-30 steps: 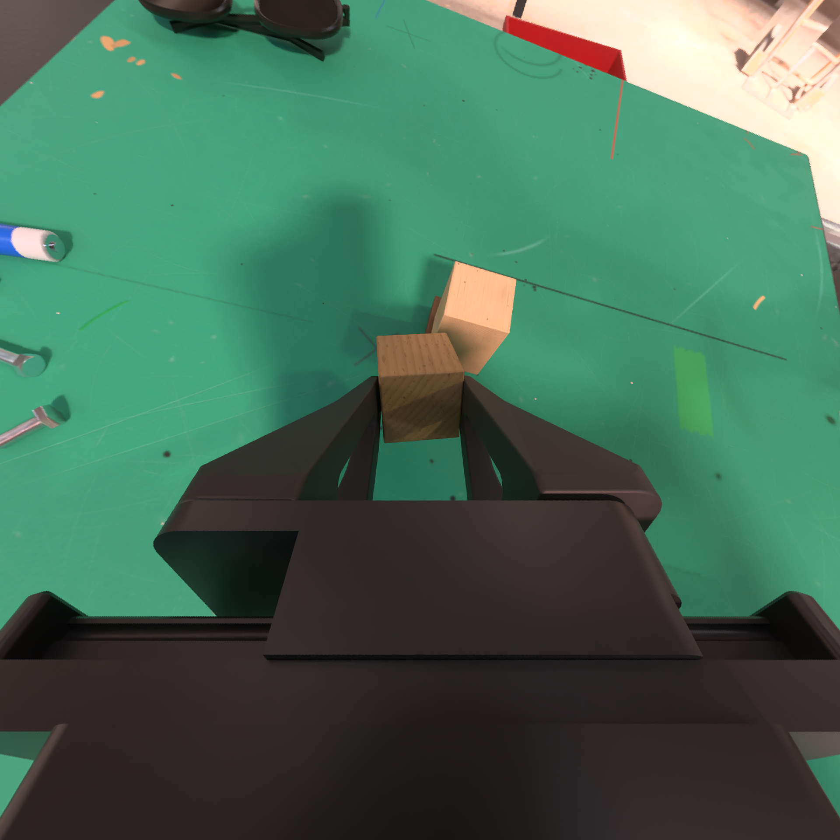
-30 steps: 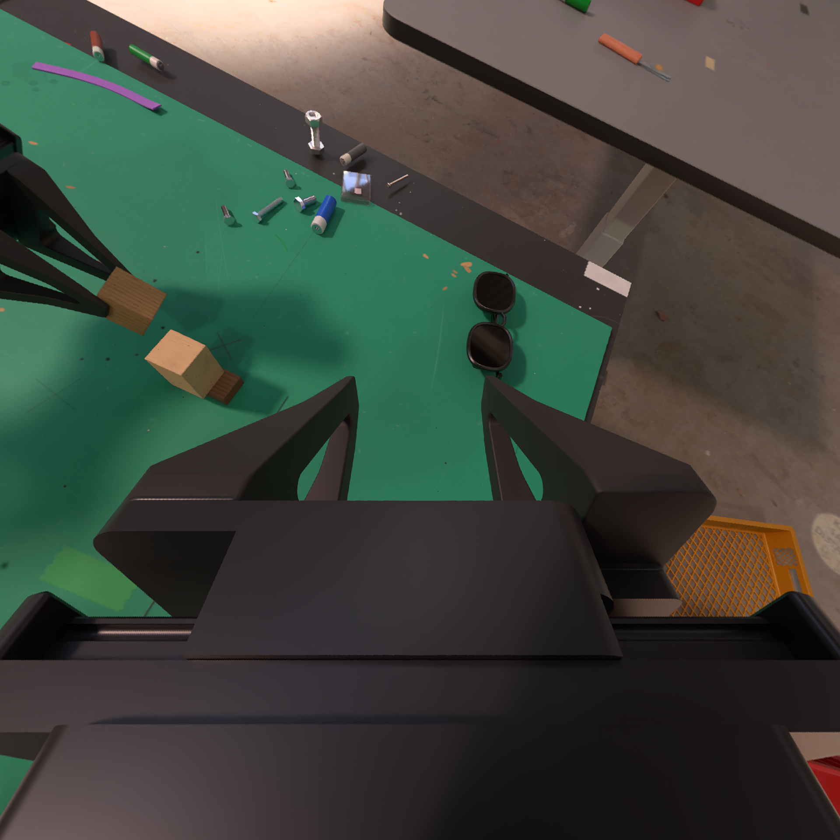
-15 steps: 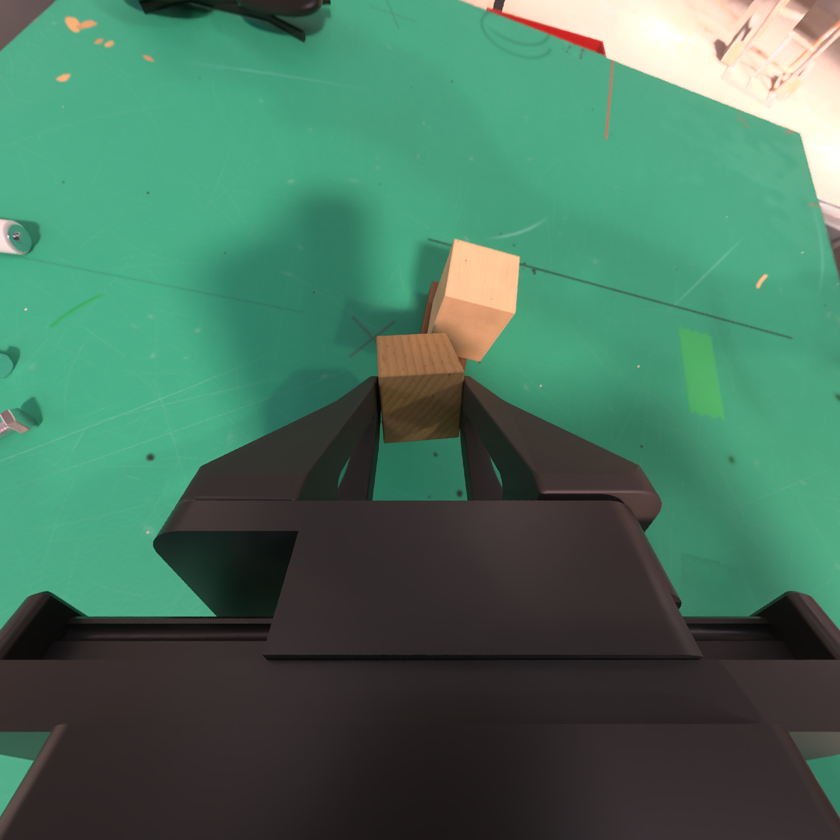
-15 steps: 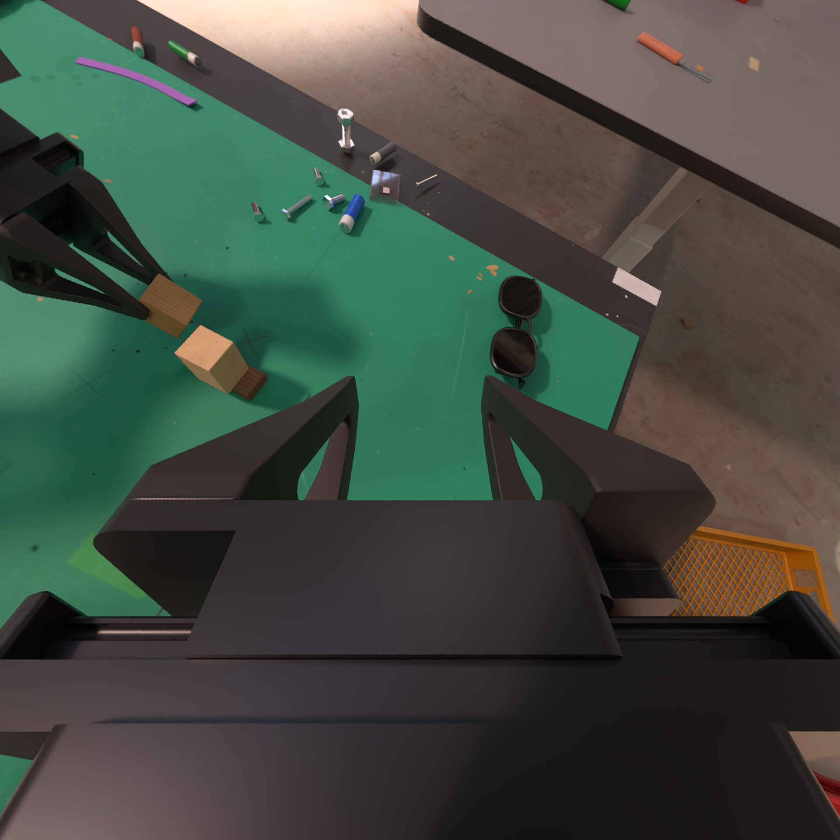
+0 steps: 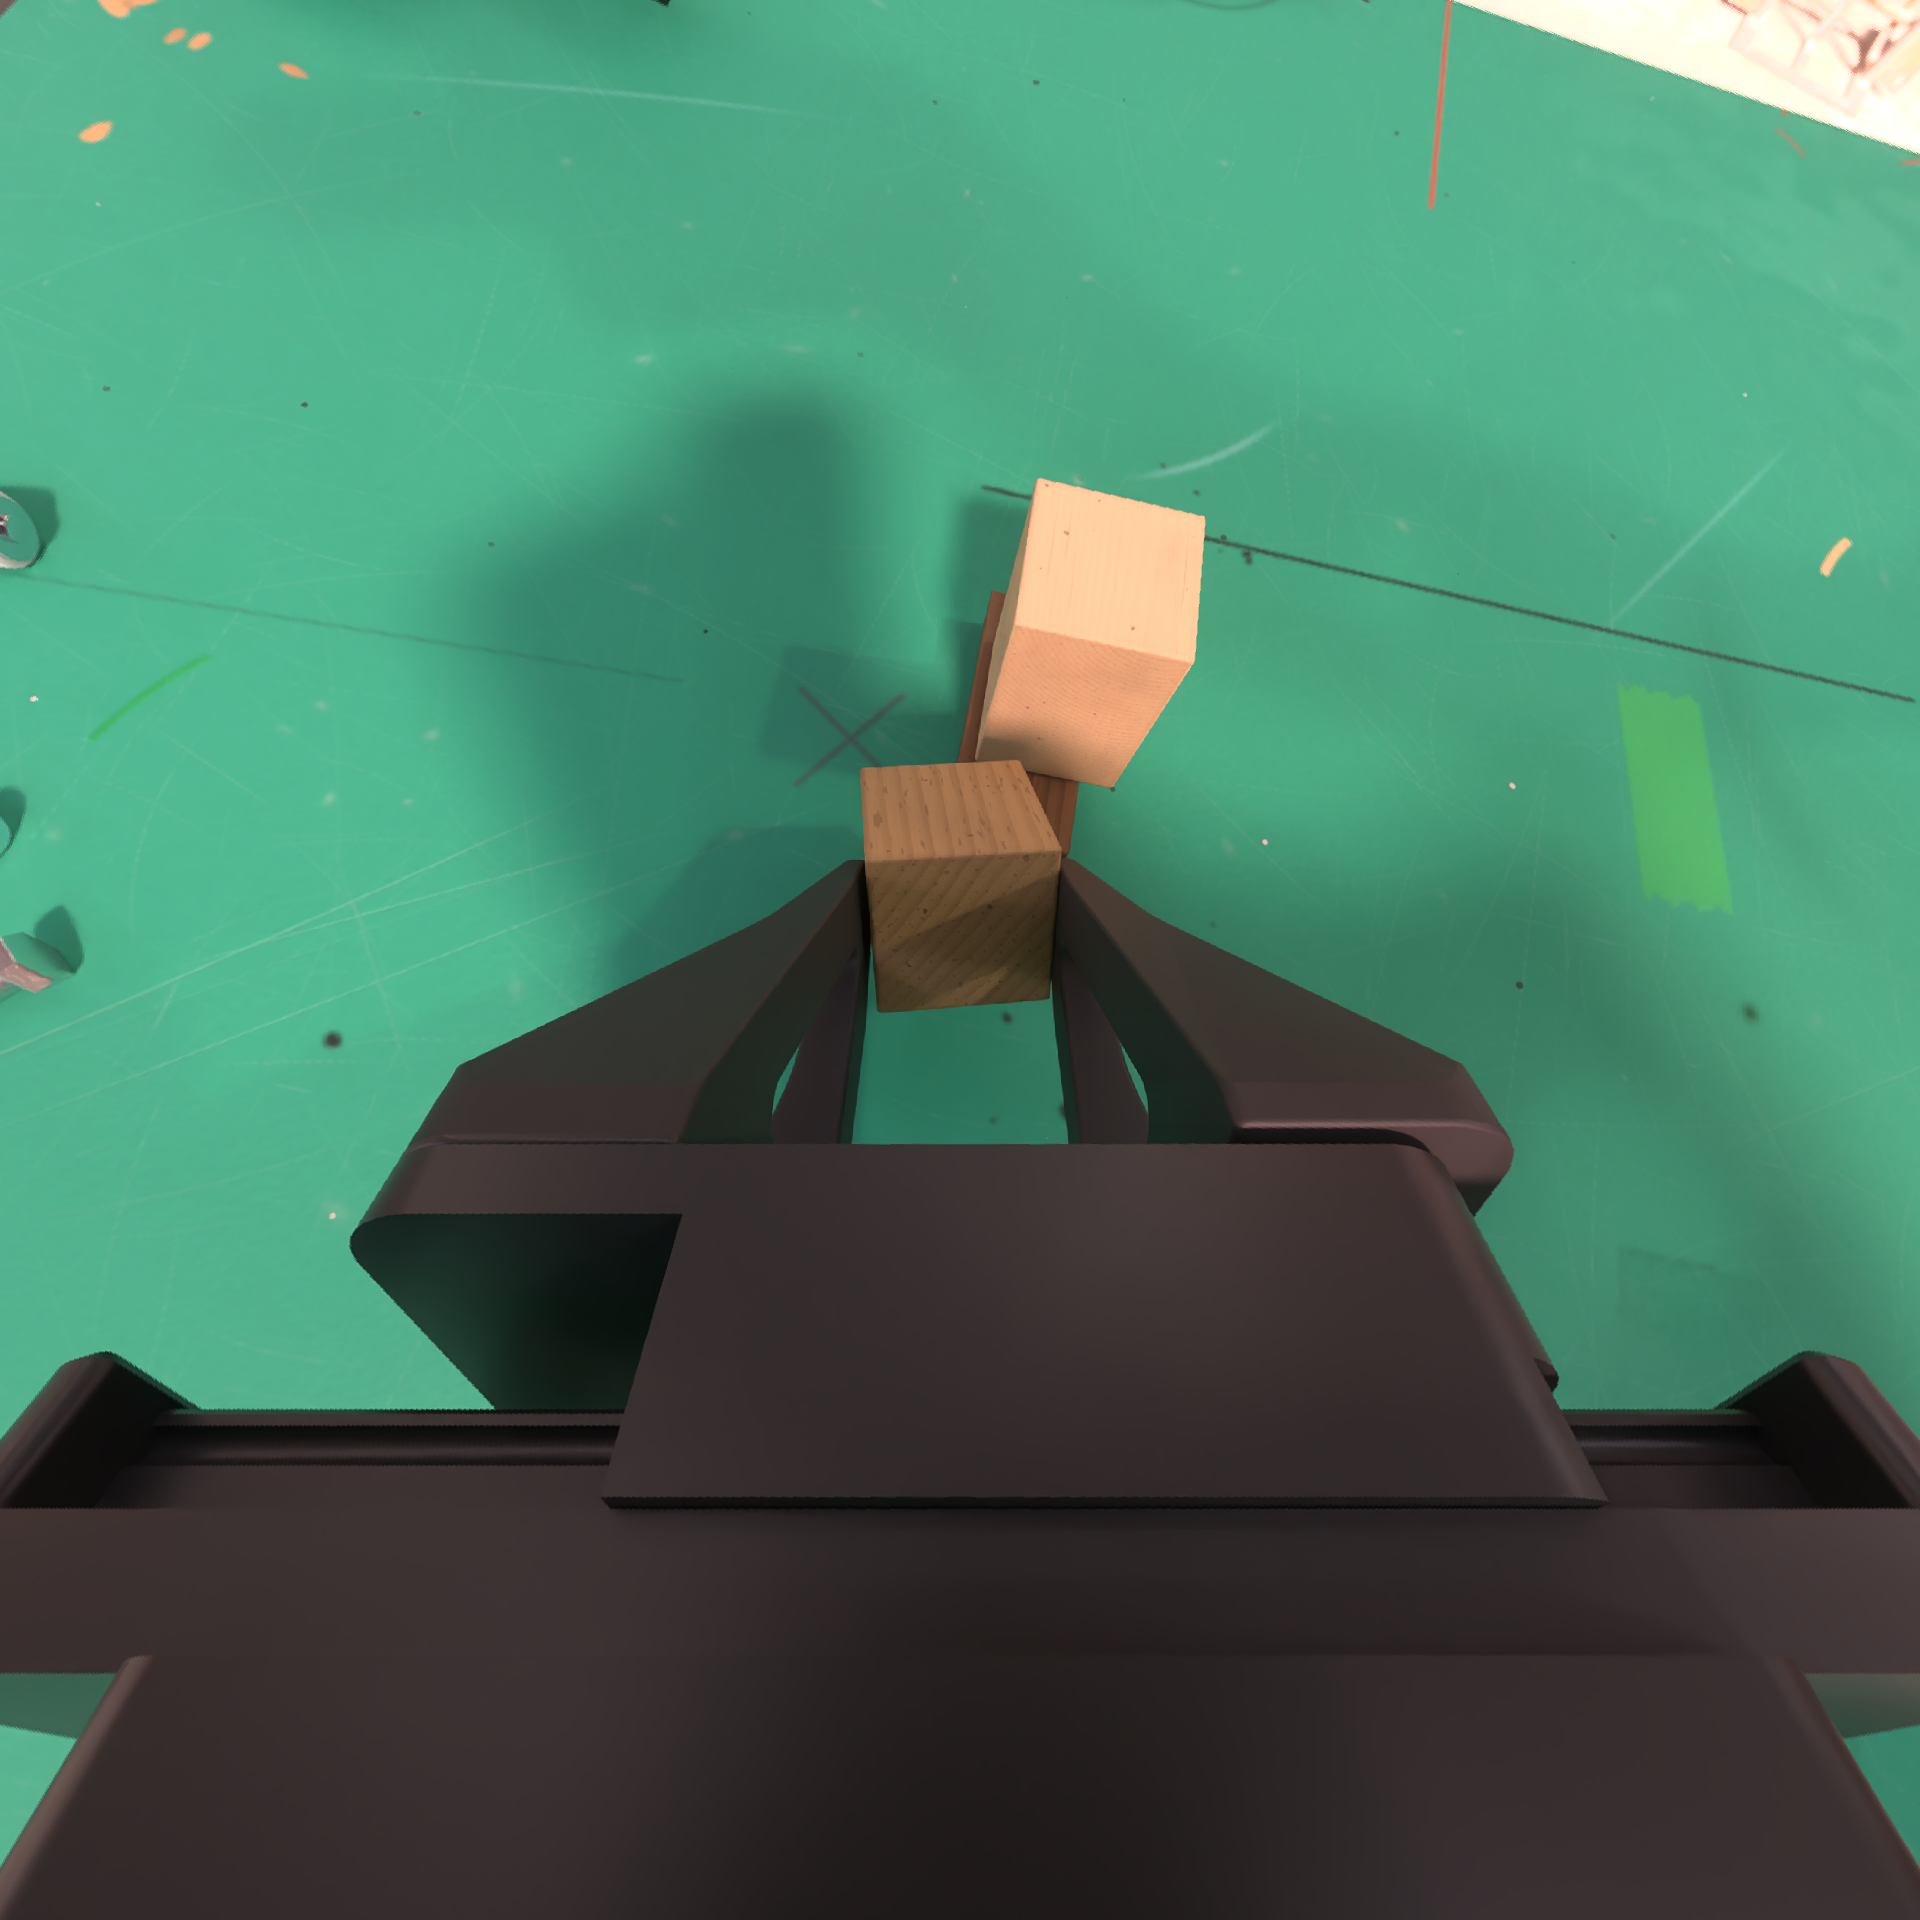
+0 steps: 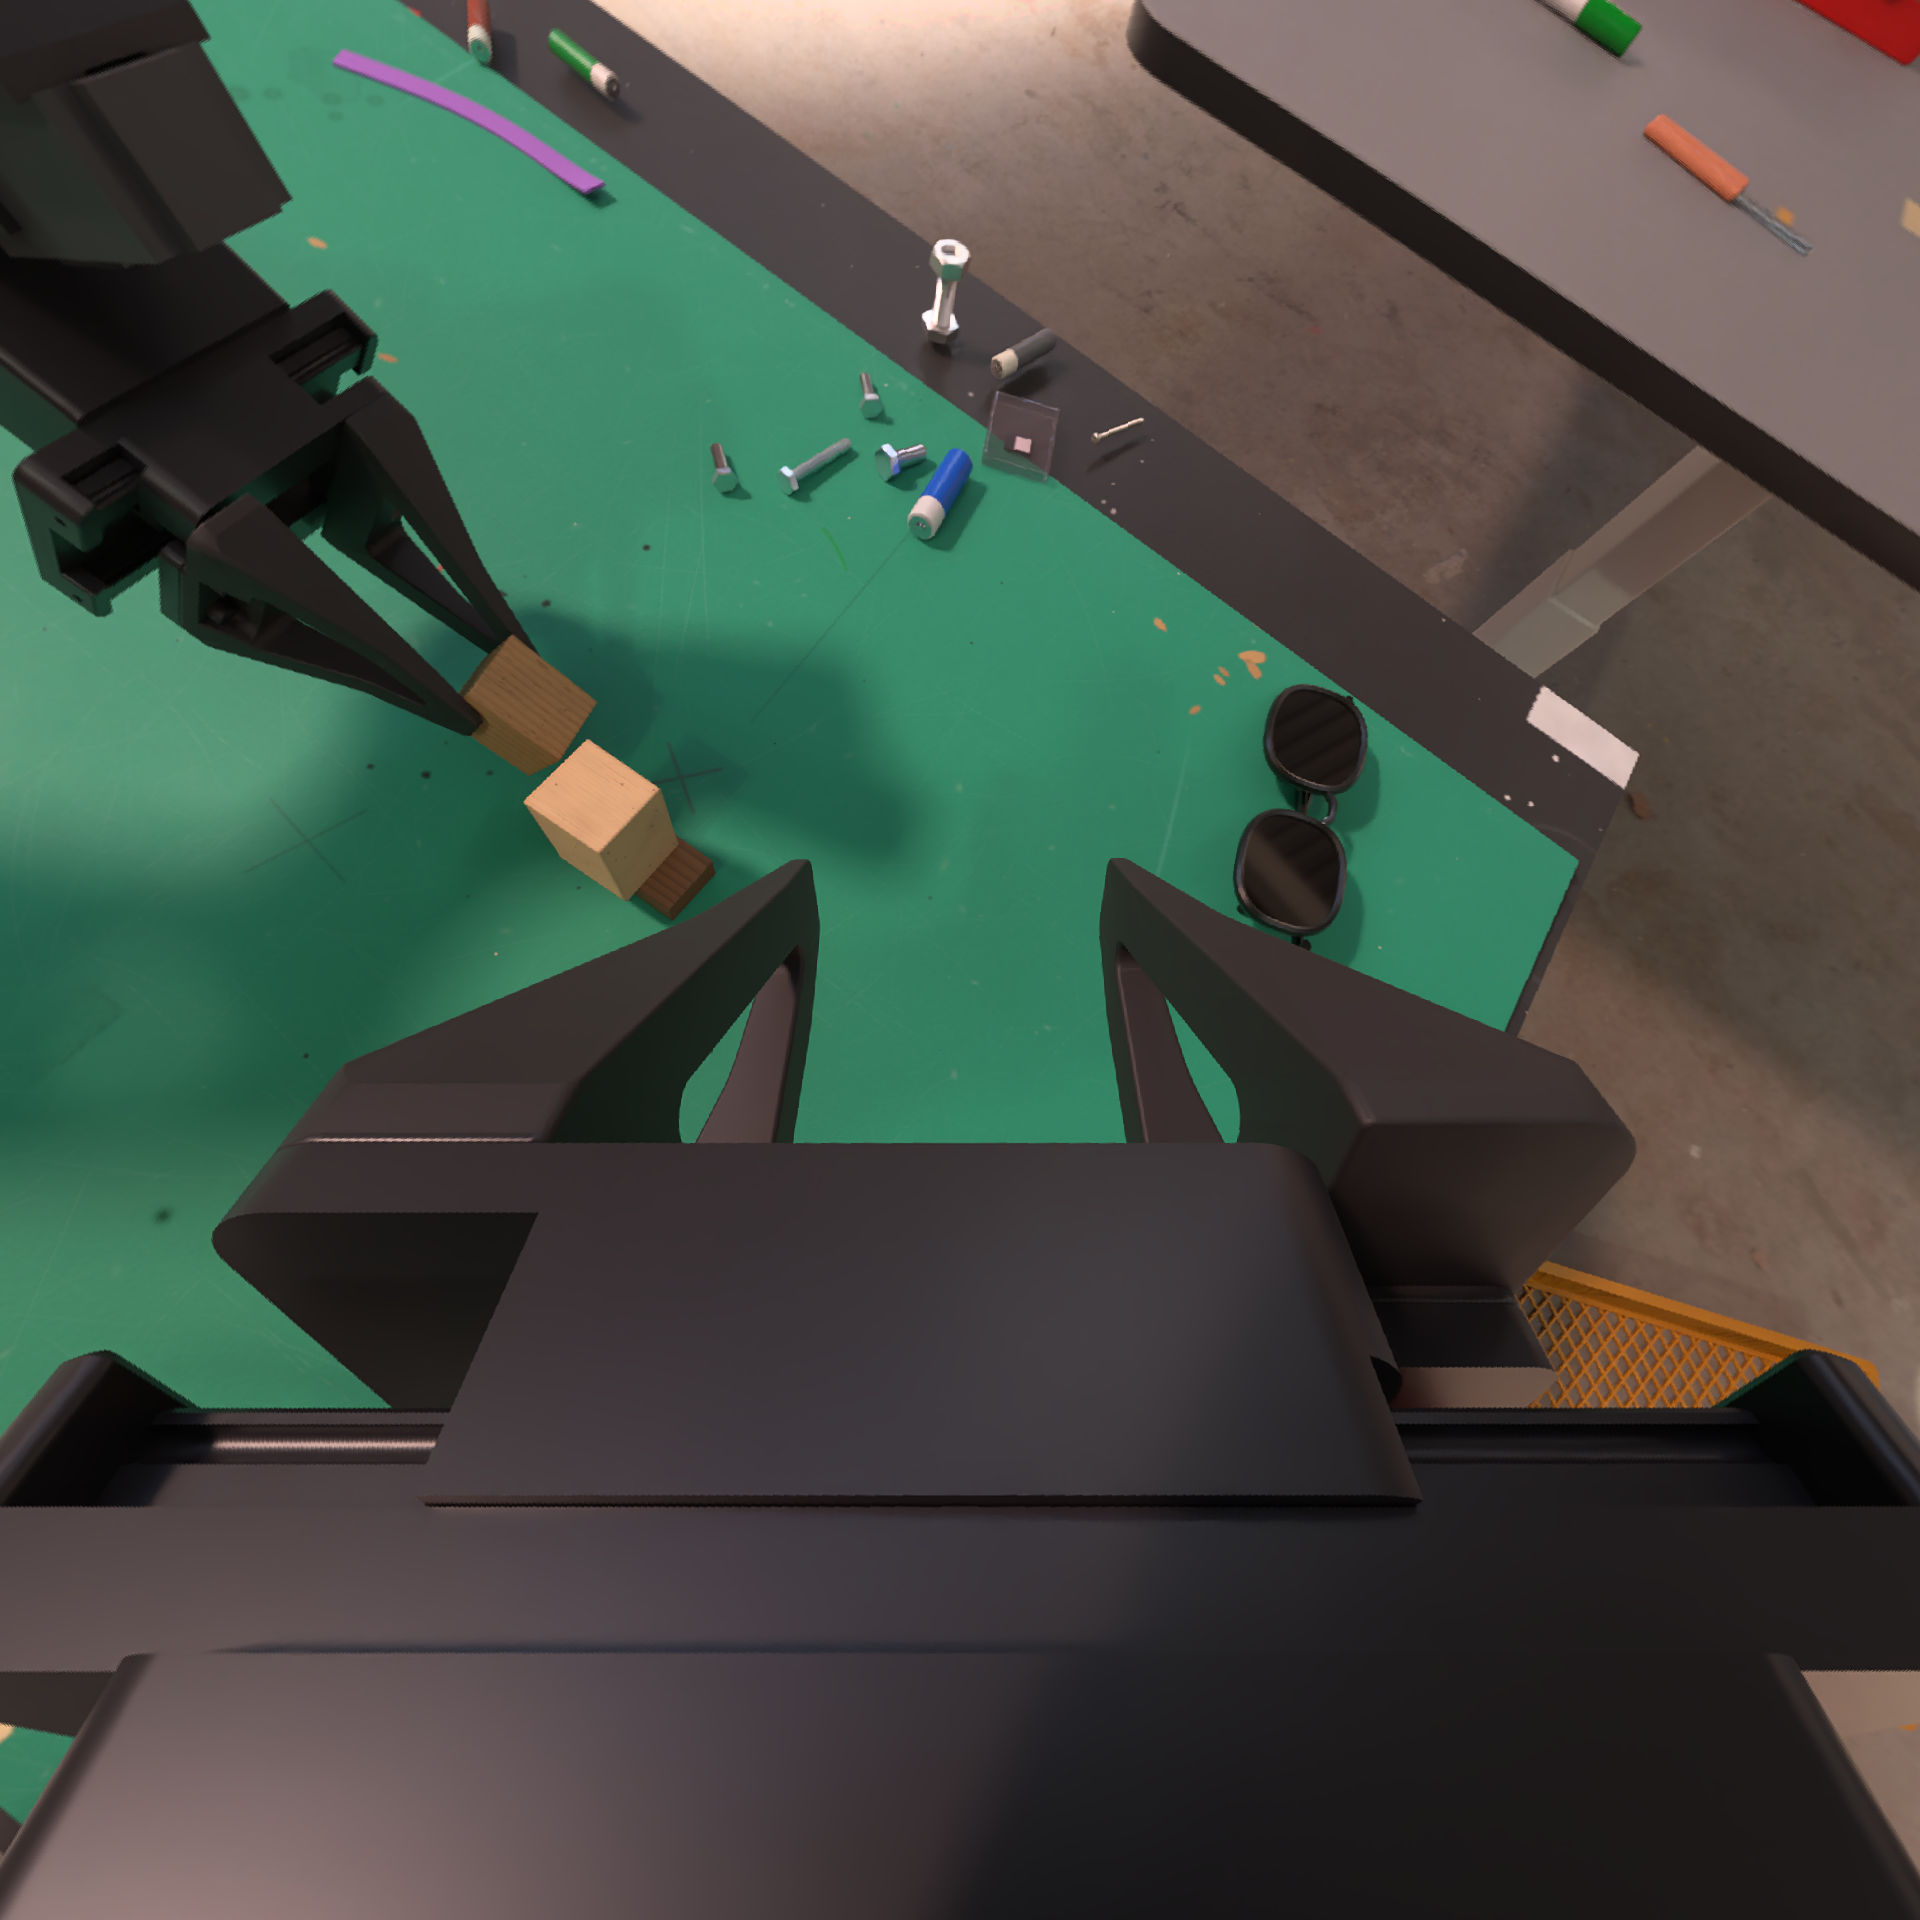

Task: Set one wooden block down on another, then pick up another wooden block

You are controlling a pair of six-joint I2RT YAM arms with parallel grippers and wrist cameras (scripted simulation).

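My left gripper (image 5: 961, 883) is shut on a mid-brown wooden block (image 5: 956, 883) and holds it above the green mat. Just beyond it a pale wooden block (image 5: 1091, 634) sits on a dark brown block (image 5: 1055, 805), mostly hidden beneath. In the right wrist view the left gripper (image 6: 488, 675) holds the mid-brown block (image 6: 530, 707) close above and beside the pale block (image 6: 597, 816), which rests on the dark block (image 6: 675, 878). My right gripper (image 6: 956, 873) is open and empty, raised over the mat to the right of the stack.
Black sunglasses (image 6: 1299, 810) lie near the mat's right edge. Bolts (image 6: 816, 462) and a blue-white cylinder (image 6: 940, 494) lie behind the stack. A purple strip (image 6: 468, 120) and markers lie far back. An orange crate (image 6: 1652, 1340) stands off the table. Bolt heads (image 5: 16, 530) lie at the left.
The left gripper has carried the mid-brown block closer to the pale block. The right gripper has shifted or turned to the left, so more of the left arm shows.
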